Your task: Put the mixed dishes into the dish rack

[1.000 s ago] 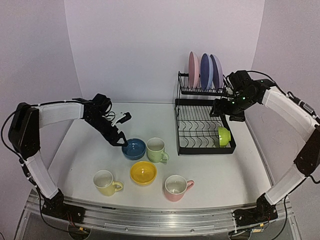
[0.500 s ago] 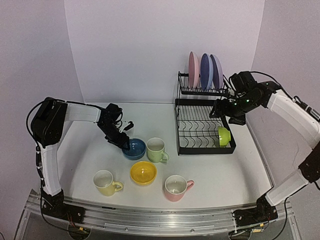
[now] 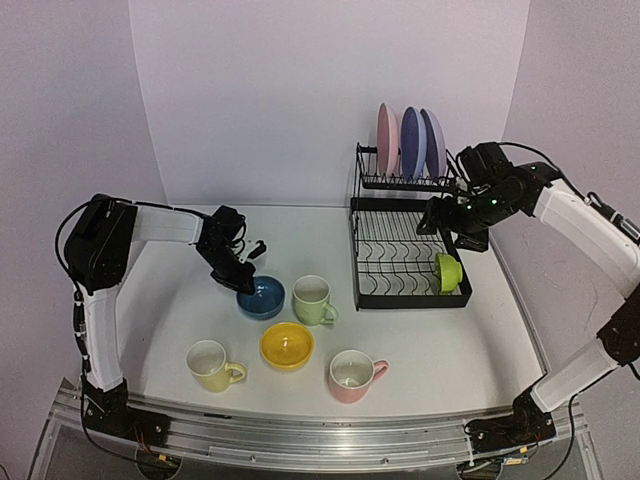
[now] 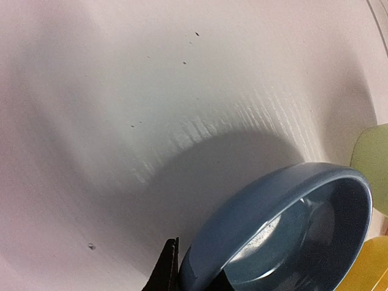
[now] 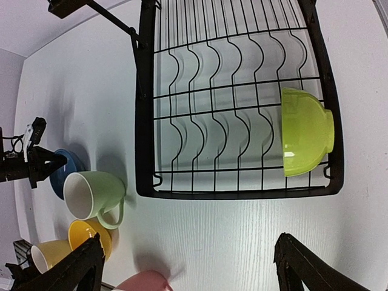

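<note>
My left claw (image 3: 243, 283) clamped on the left rim of the dark blue bowl (image 3: 263, 298), bowl beside the green mug (image 3: 313, 299), mouth up and tipped a bit, my right claw (image 5: 189, 270) wide apart over the rack (image 3: 358, 262)

The blue bowl (image 4: 285, 236) occupies the lower right of the frame. The left gripper (image 4: 195, 276) clamps the bowl's rim at bottom centre. A pale green dish (image 4: 373, 167) shows at the right edge, and a yellow dish (image 4: 371, 267) in the lower right corner. The white table (image 4: 121, 91) fills the remainder.
</note>
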`<state>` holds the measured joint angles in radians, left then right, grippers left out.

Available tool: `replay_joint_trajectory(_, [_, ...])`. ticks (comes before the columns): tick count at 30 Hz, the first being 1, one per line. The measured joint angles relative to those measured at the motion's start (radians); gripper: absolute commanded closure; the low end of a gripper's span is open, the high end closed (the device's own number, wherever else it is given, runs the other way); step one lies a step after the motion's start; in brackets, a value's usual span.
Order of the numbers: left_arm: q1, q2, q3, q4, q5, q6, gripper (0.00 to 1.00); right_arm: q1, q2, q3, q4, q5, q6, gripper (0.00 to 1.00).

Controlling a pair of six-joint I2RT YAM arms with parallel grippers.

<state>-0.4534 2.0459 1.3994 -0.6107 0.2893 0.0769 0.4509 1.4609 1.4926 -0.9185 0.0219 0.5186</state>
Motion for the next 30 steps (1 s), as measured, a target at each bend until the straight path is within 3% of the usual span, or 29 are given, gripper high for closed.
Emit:
replay_joint_trajectory(7, [0.052,-0.043,0.072,-0.012,-0.012,0.003,1.00,0.057,0.031,0.067,0.007,-0.018,0.019,0.02])
replay_joint_trajectory(11, [0.067,-0.154,0.132,0.039,-0.002,0.024,1.00,0.125,0.078,0.146,0.046,-0.067,0.030,0.02])
replay_joint_trajectory(19, [-0.028,-0.302,0.269,0.146,0.048,0.036,1.00,0.218,0.170,0.242,0.188,-0.182,0.064,0.02])
replay_joint_trajectory(30, [-0.147,-0.343,0.213,0.228,0.045,0.067,1.00,0.282,0.241,0.248,0.429,-0.251,0.156,0.05])
